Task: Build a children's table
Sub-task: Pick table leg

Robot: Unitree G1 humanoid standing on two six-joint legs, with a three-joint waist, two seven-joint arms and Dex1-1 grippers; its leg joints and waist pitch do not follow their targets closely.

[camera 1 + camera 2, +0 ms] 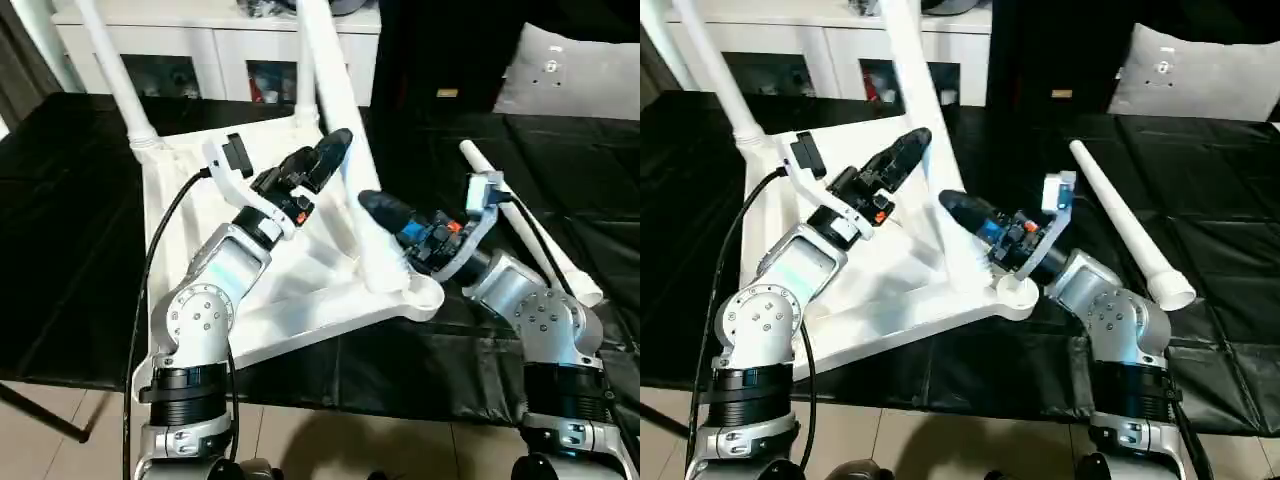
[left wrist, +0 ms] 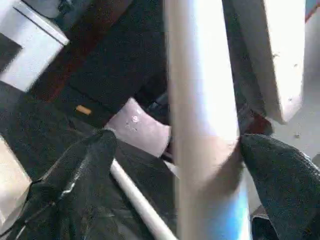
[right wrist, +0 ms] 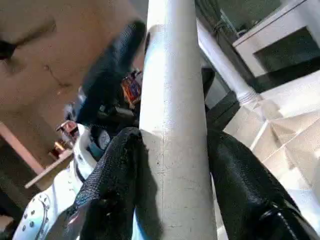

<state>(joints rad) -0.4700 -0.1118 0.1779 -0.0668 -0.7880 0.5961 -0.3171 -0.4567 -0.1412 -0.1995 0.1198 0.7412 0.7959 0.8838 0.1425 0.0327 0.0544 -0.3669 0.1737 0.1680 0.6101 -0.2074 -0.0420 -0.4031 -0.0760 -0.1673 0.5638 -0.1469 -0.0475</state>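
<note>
1. Although the grey pillow (image 1: pixel 560 70) beyond the right end effector carries a small dark mark, nothing on it or anywhere else can be read as words.
2. The children's table (image 1: pixel 300 290) lies upside down on the black-covered table (image 1: pixel 70 250), its ribbed underside facing up beneath both end effectors.
3. The left end effector (image 1: pixel 325 160) reaches forward and to the right from its silver forearm, tilted slightly upward, above the upturned top.
4. Its fingers (image 2: pixel 80 170) are spread wide on either side of an unfitted leg (image 2: pixel 202 125); the far finger looks to be touching the leg, the near one stands apart.
5. The right end effector (image 3: pixel 172 165) points to the robot's left, low over the near right corner socket (image 1: pixel 420 295).
6. It is clamped on the same unfitted leg (image 1: pixel 345 150) near that socket, one black finger (image 3: pixel 117 175) pressed on each side.
7. That leg is held steeply beside the socket, leaning away from the right end effector and passing between the left end effector's fingers.
8. A fitted leg (image 1: pixel 115 70) stands at the far left corner, beyond the left end effector.
9. A loose leg (image 1: pixel 1125 225) lies on the black cover just right of the right end effector, its wide end nearer the robot.
10. A white cabinet (image 1: pixel 210 50) stands behind the table.
</note>
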